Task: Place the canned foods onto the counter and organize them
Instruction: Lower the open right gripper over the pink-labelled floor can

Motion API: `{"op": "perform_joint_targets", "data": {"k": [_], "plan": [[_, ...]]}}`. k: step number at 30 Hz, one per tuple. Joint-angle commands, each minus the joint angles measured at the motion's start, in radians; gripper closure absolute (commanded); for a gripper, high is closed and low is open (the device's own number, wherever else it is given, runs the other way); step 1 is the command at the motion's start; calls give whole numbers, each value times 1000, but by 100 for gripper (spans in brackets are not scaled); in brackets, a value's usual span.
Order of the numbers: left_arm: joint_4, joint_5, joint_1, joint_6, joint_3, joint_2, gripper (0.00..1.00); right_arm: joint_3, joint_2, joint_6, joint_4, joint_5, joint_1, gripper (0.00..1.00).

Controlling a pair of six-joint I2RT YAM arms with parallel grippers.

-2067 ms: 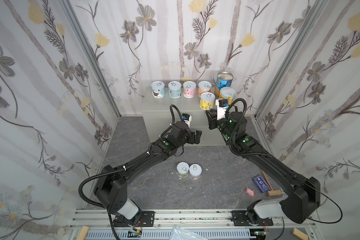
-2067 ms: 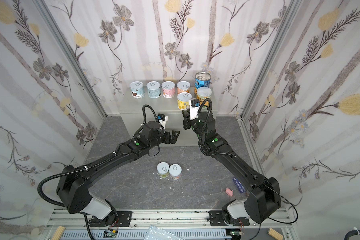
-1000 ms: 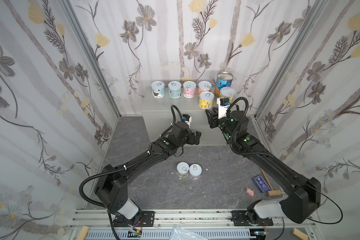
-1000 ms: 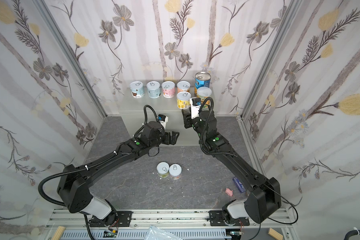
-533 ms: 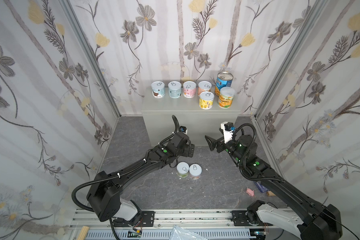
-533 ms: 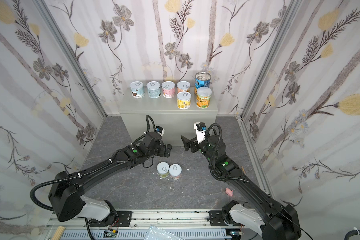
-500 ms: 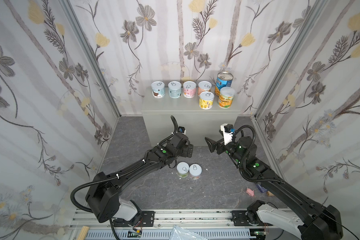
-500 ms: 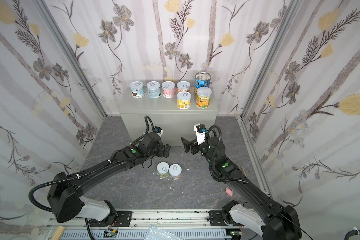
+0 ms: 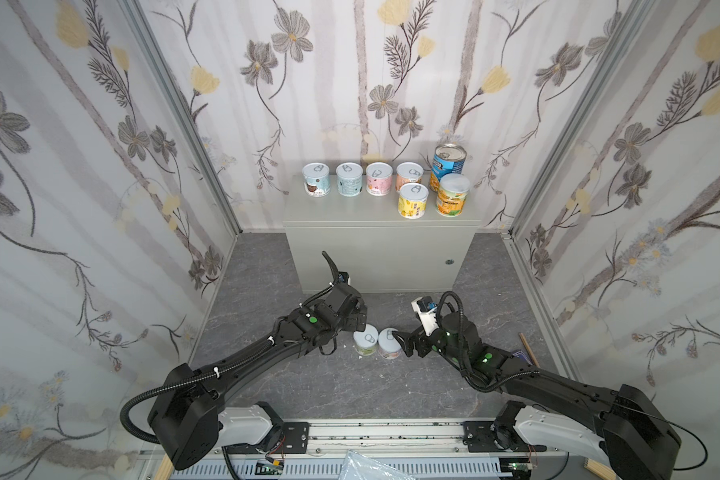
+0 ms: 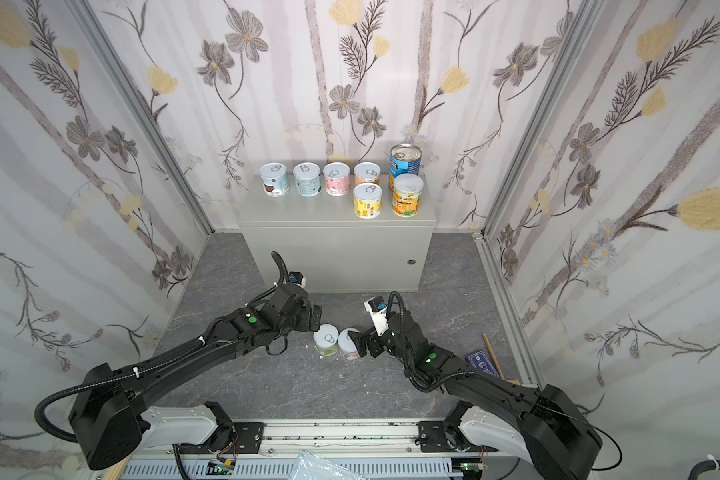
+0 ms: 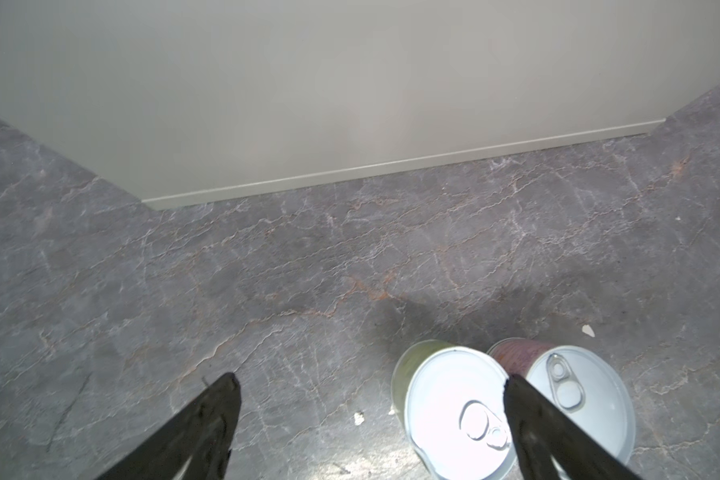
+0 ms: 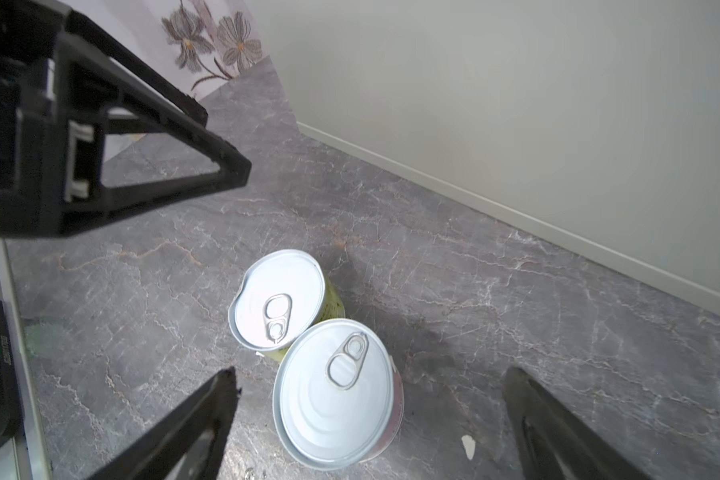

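Two short canned foods stand touching on the dark floor: a green-labelled can (image 9: 365,340) (image 12: 279,299) and a reddish-labelled can (image 9: 388,344) (image 12: 337,395). My left gripper (image 9: 360,318) (image 11: 371,384) is open, low beside the green can (image 11: 449,399), with one finger at the edge of its lid. My right gripper (image 9: 402,343) (image 12: 370,376) is open, its fingers on either side of the reddish can without touching it. On the counter (image 9: 350,216) stand several short cans, a yellow can (image 9: 412,200), an orange-yellow can (image 9: 453,194) and a tall blue can (image 9: 449,160).
The counter's front face (image 11: 350,83) rises just behind the floor cans. A blue card (image 9: 520,355) and a wooden stick (image 9: 528,349) lie on the floor at the right. White crumbs (image 12: 468,446) dot the floor. Flowered walls close in both sides.
My right gripper let go of the yellow can on the counter, opened and came down to the floor cans. My left gripper dropped from the counter's front to the green can.
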Motion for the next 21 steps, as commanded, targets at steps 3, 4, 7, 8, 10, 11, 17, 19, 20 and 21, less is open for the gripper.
{"op": "perform_joint_targets", "data": {"k": [3, 4, 7, 8, 10, 11, 17, 19, 20, 21], "plan": [[49, 42, 29, -69, -61, -39, 0, -1, 107, -6, 119, 30, 75, 0], [46, 44, 33, -73, -62, -36, 0, 2, 128, -14, 124, 27, 82, 0], [45, 48, 34, -72, -61, -24, 0, 7, 175, -45, 129, 28, 103, 0], [48, 48, 36, -72, -59, -21, 0, 8, 189, -51, 130, 34, 108, 0], [54, 54, 36, -69, -58, -14, 0, 14, 209, -55, 122, 61, 110, 0], [59, 58, 36, -69, -57, -13, 0, 16, 218, -55, 122, 80, 112, 0], [78, 57, 36, -76, -61, 13, 0, 42, 269, -69, 119, 185, 121, 1], [83, 57, 36, -77, -58, 17, 0, 52, 284, -73, 112, 213, 123, 1], [85, 57, 36, -77, -59, 18, 0, 55, 290, -74, 117, 220, 122, 1], [86, 58, 36, -76, -60, 19, 0, 56, 299, -79, 124, 212, 123, 1]]}}
